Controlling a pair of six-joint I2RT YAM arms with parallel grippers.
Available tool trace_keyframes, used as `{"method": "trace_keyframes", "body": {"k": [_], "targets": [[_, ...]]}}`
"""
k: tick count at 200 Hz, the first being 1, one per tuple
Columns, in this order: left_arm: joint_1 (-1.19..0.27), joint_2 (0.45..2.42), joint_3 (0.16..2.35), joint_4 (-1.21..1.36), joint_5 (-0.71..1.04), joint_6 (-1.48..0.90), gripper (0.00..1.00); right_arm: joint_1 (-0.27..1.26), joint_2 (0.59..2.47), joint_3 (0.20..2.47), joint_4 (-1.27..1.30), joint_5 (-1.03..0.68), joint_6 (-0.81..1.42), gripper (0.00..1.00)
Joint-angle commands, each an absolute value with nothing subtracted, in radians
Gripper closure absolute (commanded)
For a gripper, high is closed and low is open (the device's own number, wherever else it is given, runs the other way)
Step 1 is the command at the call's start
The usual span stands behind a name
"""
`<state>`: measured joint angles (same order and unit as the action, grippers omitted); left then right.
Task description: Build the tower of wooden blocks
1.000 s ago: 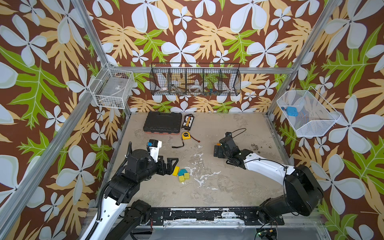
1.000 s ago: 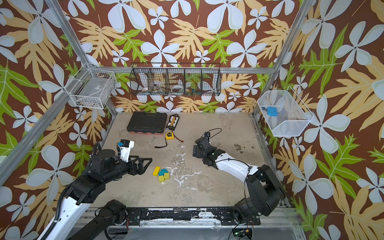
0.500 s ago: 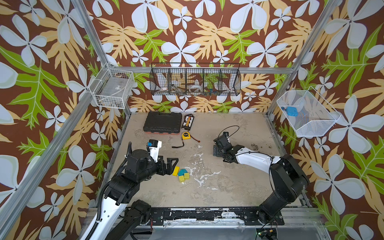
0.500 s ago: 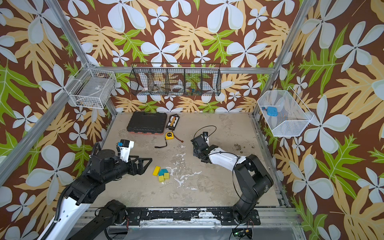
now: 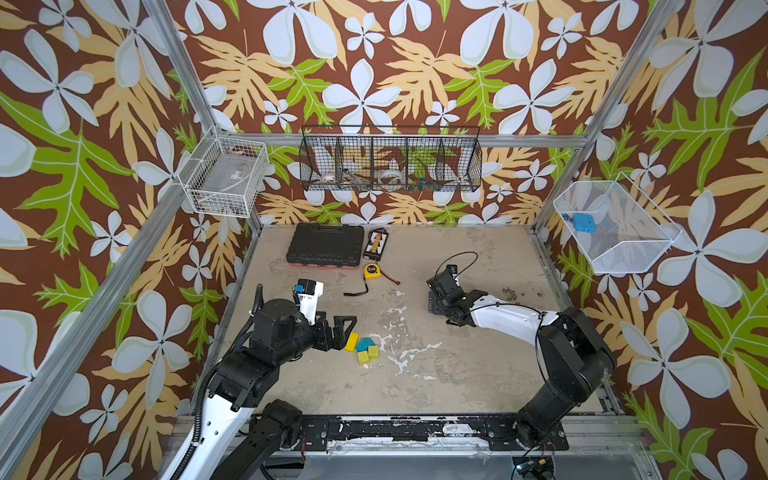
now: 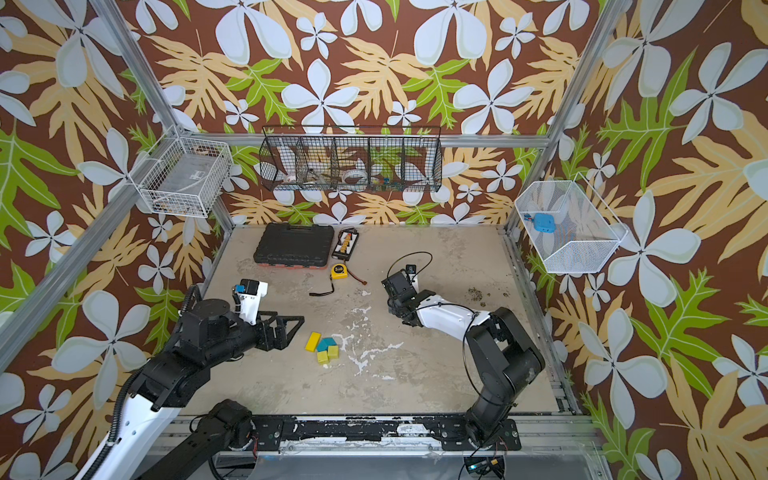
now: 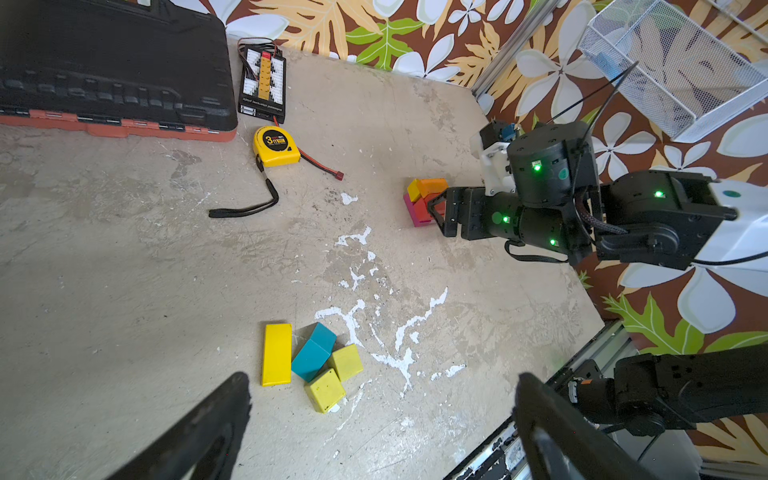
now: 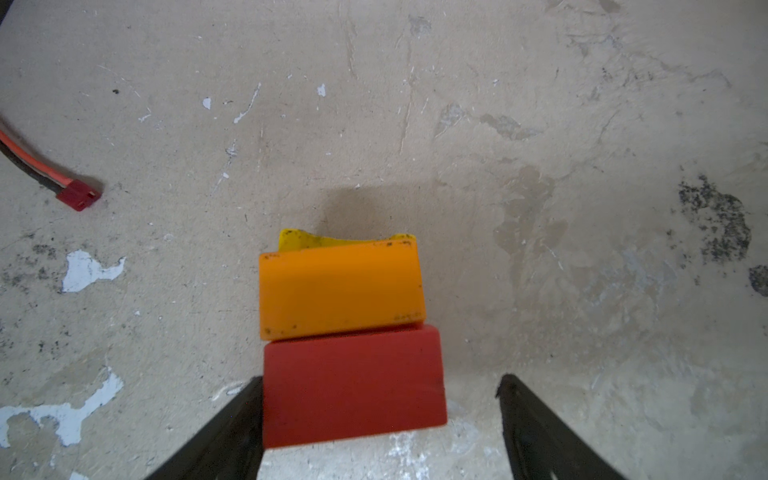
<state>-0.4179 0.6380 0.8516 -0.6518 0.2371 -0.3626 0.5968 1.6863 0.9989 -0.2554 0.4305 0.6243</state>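
Right gripper (image 8: 381, 378), jaws apart, astride red block (image 8: 353, 399).

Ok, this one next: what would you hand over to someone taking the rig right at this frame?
Left pincer: open, empty, hovering by the loose blocks.
Right pincer: open around the red block at the tower, touching it on one side, clear on the other.
The tower is partial: magenta base, yellow piece and orange block up top.
Loose, clustered together: yellow brick, teal block, two lime cubes.
Done: lower layers. Left: settle the red block, then stack the four loose ones, teal probably last.
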Motion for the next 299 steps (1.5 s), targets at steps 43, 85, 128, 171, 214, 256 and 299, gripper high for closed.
{"method": "trace_keyframes", "body": {"k": [43, 85, 128, 171, 214, 256, 299], "targets": [[-0.417, 0.64, 0.852, -0.637, 0.236, -0.361, 0.0, 0.601, 1.633, 1.015, -0.282, 0.43, 0.613, 0.12], [-0.418, 0.642, 0.85, -0.639, 0.236, -0.361, 0.0, 0.673, 1.477, 0.997, -0.321, 0.452, 0.631, 0.1], [-0.417, 0.639, 0.852, -0.638, 0.236, -0.36, 0.0, 0.719, 1.336, 0.916, -0.281, 0.464, 0.634, 0.14], [-0.417, 0.638, 0.852, -0.639, 0.236, -0.362, 0.0, 0.544, 1.245, 0.731, -0.154, 0.322, 0.646, 0.32], [-0.417, 0.641, 0.852, -0.639, 0.236, -0.362, 0.0, 0.459, 1.311, 0.679, -0.085, 0.259, 0.637, 0.39], [-0.417, 0.64, 0.851, -0.64, 0.237, -0.362, 0.0, 0.458, 1.426, 0.733, -0.071, 0.243, 0.631, 0.45], [-0.417, 0.642, 0.851, -0.639, 0.238, -0.36, 0.0, 0.459, 1.484, 0.765, -0.059, 0.238, 0.627, 0.48]]}}
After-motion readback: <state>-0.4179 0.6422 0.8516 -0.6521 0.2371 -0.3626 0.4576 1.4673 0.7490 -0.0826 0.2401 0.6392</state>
